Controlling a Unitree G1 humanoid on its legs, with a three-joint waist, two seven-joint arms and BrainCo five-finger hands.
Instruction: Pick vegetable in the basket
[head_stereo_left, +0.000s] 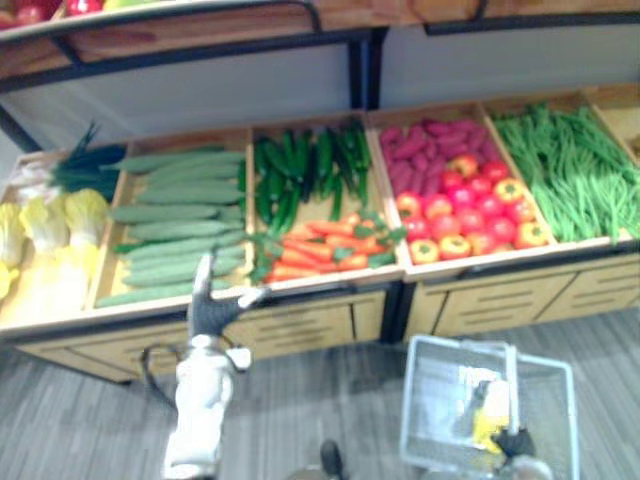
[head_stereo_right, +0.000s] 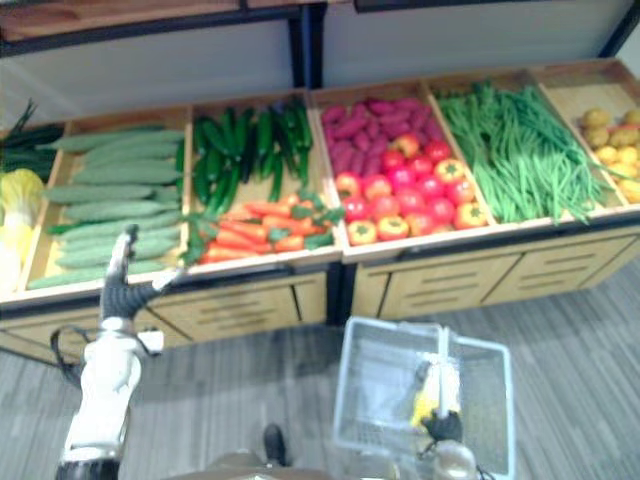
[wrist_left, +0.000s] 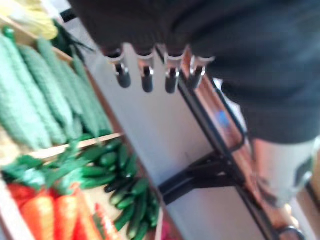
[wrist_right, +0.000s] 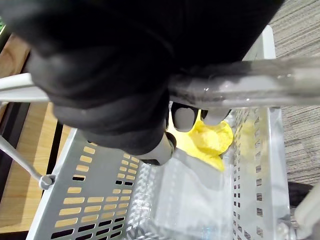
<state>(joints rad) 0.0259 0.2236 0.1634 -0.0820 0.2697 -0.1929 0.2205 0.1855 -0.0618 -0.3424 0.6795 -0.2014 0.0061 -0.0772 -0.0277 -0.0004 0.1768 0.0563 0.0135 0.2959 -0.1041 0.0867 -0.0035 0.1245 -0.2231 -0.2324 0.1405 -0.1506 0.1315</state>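
**Left hand (head_stereo_left: 210, 305) up at the stand (head_stereo_left: 300, 325), right hand (head_stereo_left: 515, 442) on the basket (head_stereo_left: 430, 400)**

Left eye view: the left hand is raised in front of the bin of big cucumbers (head_stereo_left: 180, 215). Its fingers are straight, the thumb sticks out sideways, and there's nothing in it. Cabbage (head_stereo_left: 45, 225) sits at the far left. To the right of the big ones come small cucumbers (head_stereo_left: 300, 170) with carrots (head_stereo_left: 320, 250) in front. After that there are tomatoes (head_stereo_left: 465, 210), then beans (head_stereo_left: 570, 170). The basket is down at the lower right, with the right hand at its near end.

Right eye view: same lineup. You can spot a yellow vegetable (head_stereo_right: 425, 405) inside the basket, just past the right hand.

Left wrist view: the fingers (wrist_left: 146, 75) hang in a straight row, touching nothing. The big cucumbers, small cucumbers and carrots lie beyond them.

Right wrist view: the right hand is wrapped tight round the handle (wrist_right: 250, 82). The yellow vegetable lies on the basket's bottom right under it.
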